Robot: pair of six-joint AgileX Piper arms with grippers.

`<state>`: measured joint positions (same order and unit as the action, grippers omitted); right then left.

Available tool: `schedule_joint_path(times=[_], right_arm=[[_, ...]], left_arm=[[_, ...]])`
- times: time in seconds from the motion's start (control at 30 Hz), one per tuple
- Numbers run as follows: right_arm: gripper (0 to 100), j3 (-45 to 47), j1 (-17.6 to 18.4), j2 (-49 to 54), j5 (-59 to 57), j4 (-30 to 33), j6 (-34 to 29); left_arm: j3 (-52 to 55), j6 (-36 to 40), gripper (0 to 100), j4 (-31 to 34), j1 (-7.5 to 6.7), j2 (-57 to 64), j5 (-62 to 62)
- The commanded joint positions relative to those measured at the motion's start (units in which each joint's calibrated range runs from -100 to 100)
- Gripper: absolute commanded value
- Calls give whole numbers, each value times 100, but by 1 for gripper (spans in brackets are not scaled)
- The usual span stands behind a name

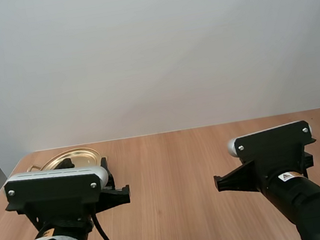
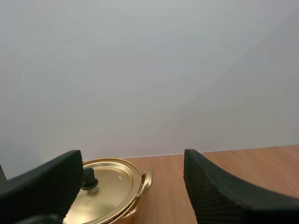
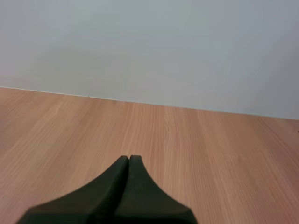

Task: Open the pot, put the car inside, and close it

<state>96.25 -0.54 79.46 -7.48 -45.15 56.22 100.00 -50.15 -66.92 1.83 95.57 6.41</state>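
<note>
L pincer [image 2: 133, 161]: fingers wide apart, facing gold pot [image 2: 132, 205]. Pot sits w/ lid [image 2: 117, 175] on at far-left corner of counter [image 1: 174, 172], just ahead of L arm. R pincer [image 3: 129, 159]: fingers pressed together as one wedge, low over counter, well apart from pot.

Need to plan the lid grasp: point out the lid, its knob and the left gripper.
lid [image 2: 114, 186], left wrist view, flat gold top.
knob [image 2: 89, 179], left wrist view, its dark round head.
left gripper [image 2: 133, 158], left wrist view, midway between its open fingertips.
</note>
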Motion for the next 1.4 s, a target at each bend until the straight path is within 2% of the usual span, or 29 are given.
schedule_joint_path(times=[0.0,0.17,0.23,0.33,0.43,0.57,0.87,0.93,1.03,1.1,1.17,1.2,1.27,1.37], right_arm=[[0,3,0,0,399,-2,5],[0,3,0,0,2987,130,5],[0,3,0,0,3466,130,5],[0,26,0,0,3147,140,5],[0,361,0,0,2983,462,-67],[0,375,0,0,2618,361,14],[0,375,0,12,3151,360,-141],[0,375,0,12,3350,651,-389],[0,375,0,12,3319,1484,-919],[0,375,0,12,3033,2461,-1632],[0,375,0,12,2889,2707,-1837],[0,375,0,12,2489,3011,-2134],[0,375,0,12,1901,3278,-2310],[0,375,0,12,1209,3122,-2379]], left_arm=[[0,-3,100,-2,-2,-2,-3],[0,-3,100,-2,-2,-2,-3],[0,-3,100,-2,-2,-2,-3],[0,-3,100,-2,-2,-2,-3],[0,-3,100,-2,-2,-2,-3],[0,-3,100,-2,-2,-2,-3],[0,-3,100,-2,-2,-2,-22],[0,-3,100,-2,-2,-2,-22],[0,-3,100,-2,-2,-2,-22],[0,-3,100,-2,-2,-2,-22],[0,-3,100,-2,-2,-2,-22],[0,-3,100,-2,-2,-2,-22],[0,-3,100,-2,-2,-2,-22],[0,-3,100,-2,-2,-2,-22]])
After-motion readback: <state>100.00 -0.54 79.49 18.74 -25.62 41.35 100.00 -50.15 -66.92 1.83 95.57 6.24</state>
